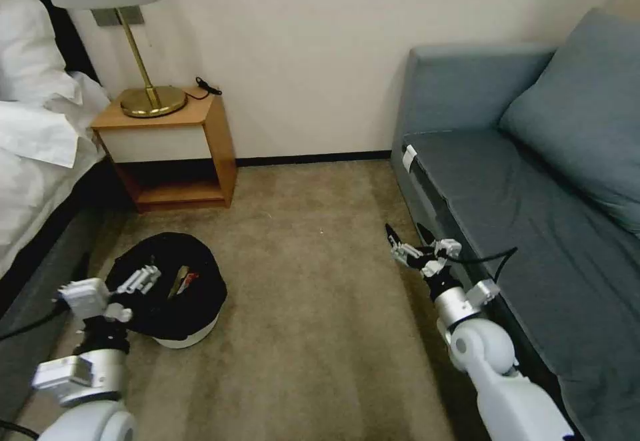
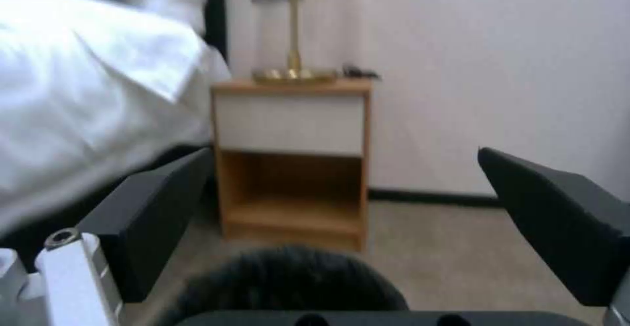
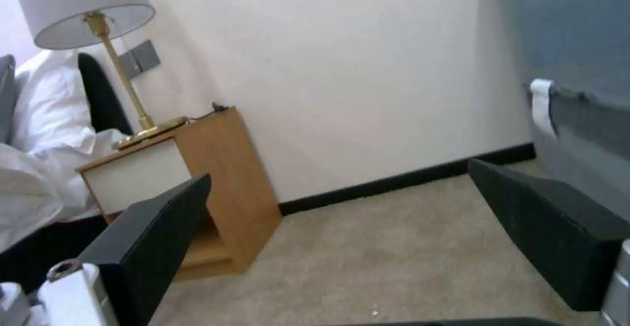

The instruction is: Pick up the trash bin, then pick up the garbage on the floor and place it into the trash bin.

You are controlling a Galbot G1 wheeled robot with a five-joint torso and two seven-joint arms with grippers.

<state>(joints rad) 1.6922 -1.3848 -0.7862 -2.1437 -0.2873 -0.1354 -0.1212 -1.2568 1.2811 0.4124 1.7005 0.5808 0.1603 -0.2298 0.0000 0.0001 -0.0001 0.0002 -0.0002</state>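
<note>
Black-lined trash bin (image 1: 175, 292) under spread left gripper (image 1: 141, 280) fingers (image 2: 154, 212)

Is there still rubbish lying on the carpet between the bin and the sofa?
No. In the head view the carpet between the bin and the sofa is bare, and wrappers lie inside the bin.

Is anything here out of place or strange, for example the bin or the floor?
Little stands out. The trash bin sits on the carpet by the bed, upright, with wrappers inside its black bag. The left gripper hovers open over it; the right gripper is open beside the sofa. A loose black cable lies on the nightstand.
</note>
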